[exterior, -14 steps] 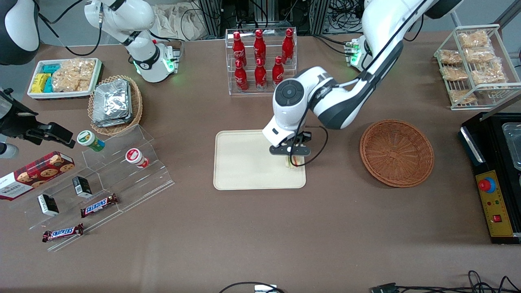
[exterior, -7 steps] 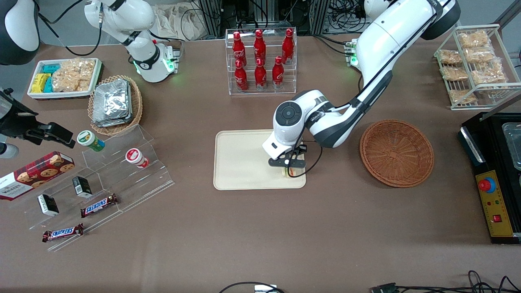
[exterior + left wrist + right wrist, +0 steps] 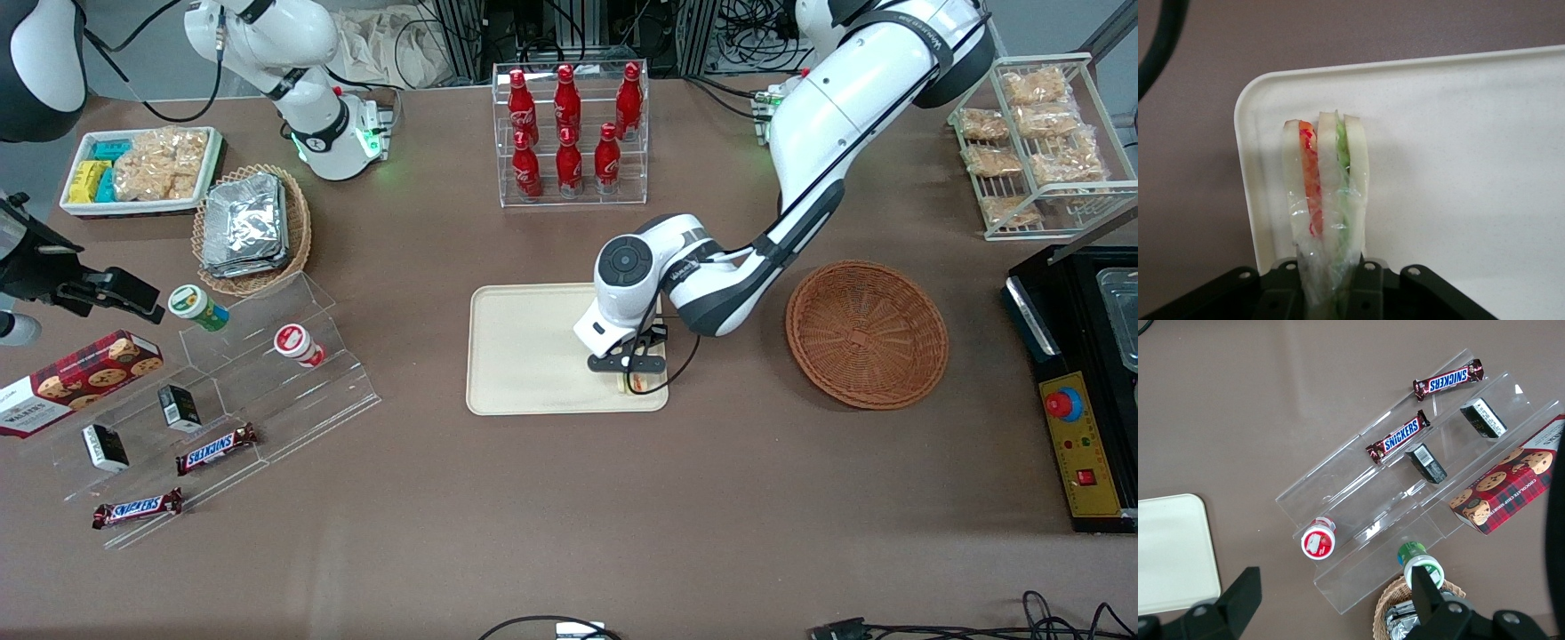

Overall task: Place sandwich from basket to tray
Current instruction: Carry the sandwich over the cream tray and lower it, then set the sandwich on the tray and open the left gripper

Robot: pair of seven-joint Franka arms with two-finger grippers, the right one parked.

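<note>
Fingers [image 3: 1368,293] of gripper [image 3: 633,378] clamped on sandwich [image 3: 1326,200], held over tray [image 3: 524,356] corner, basket [image 3: 867,333] at three o'clock.

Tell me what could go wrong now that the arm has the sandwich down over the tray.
The gripper, shut on the sandwich, sits at the tray corner nearest the basket. Released here, the sandwich might land on or tip over the low rim onto the table. It is also held standing on edge, so it may topple when let go. The clear wrap could cling to the fingers and drag it along.
</note>
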